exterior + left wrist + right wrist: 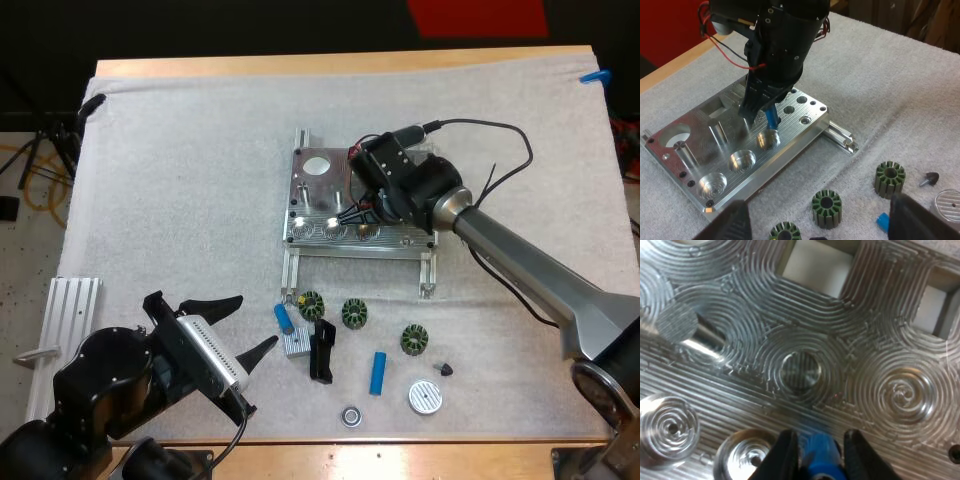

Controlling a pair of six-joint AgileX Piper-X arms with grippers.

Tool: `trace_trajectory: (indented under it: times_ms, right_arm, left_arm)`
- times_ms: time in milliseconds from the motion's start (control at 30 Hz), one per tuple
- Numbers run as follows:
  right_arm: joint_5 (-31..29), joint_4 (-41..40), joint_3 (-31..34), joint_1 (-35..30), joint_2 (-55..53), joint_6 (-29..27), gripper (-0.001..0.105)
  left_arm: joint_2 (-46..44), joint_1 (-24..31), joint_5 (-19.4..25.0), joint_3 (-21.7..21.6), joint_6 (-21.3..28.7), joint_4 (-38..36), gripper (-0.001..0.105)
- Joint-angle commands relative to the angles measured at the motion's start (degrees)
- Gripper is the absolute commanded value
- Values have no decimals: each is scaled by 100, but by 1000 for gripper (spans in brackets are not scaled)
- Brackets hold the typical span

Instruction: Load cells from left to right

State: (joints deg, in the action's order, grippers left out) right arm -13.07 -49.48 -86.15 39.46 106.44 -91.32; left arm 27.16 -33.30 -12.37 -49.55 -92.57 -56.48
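Right gripper (pixel 820 447) squeezing a blue cylinder (pixel 771 119) over the round holes (pixel 742 160) at the metal fixture's (pixel 320 192) near edge, left gripper (pixel 252 322) spread wide over the mat's (pixel 180 180) near left corner, two loose cylinders (pixel 284 318) (pixel 379 372) by its near edge.

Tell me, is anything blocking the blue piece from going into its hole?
Nothing I can see is in the way. The right gripper is shut on the blue cylinder just above the metal fixture. The round pocket nearest the cylinder's tip looks empty, with nothing lying between them.
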Motion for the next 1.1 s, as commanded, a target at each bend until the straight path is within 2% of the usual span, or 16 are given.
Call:
trace_trajectory:
  times_ms: [0,467,633,833,1067]
  right_arm:
    - [-118,-6,54,6,-51,30,0]
    - [-119,-104,185,6,-40,126,0]
    - [-362,-360,185,6,-40,126,0]
    - [-386,-373,185,6,-40,126,0]
    - [141,-286,185,6,-40,164,0]
  left_arm:
    - [-18,-1,64,-11,-4,72,58]
    - [-18,-1,64,-11,26,72,58]
    - [-18,-1,64,-11,26,72,58]
    - [-18,-1,64,-11,26,72,58]
    - [-18,-1,64,-11,26,72,58]
